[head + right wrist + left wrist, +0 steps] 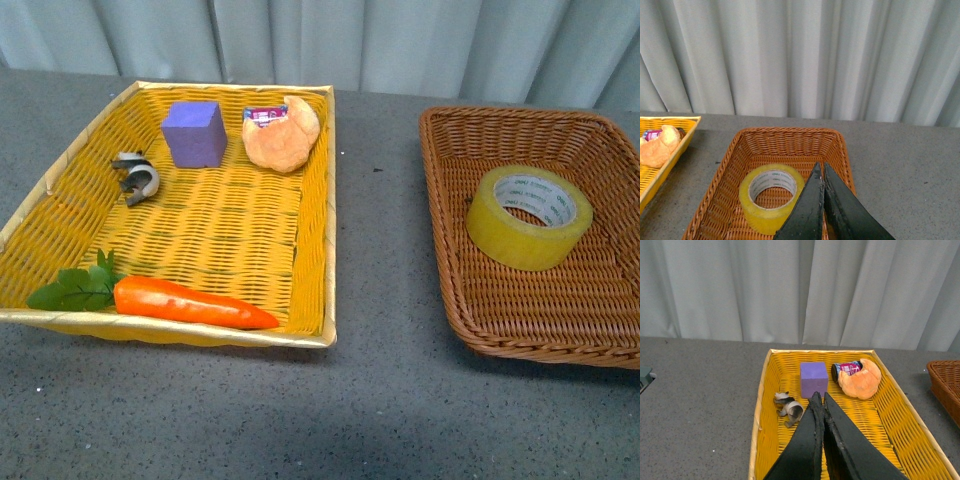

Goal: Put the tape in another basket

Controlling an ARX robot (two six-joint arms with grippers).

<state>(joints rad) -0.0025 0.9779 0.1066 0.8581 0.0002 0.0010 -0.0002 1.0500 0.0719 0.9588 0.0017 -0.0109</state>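
Holds nothing: tape (515, 242) flat, hole up, in the brown basket (452, 205) just ahead of the closed right gripper (820, 168), well apart from the closed left gripper (820, 396).

Print inside the tape (515, 242) and on the pink label (264, 116) is too small to read.

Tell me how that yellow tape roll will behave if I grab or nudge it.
The tape lies flat in the brown basket, so it probably won't roll. Its wide ring looks stiff; pinching the wall through the open core should hold. The glossy surface may slip.
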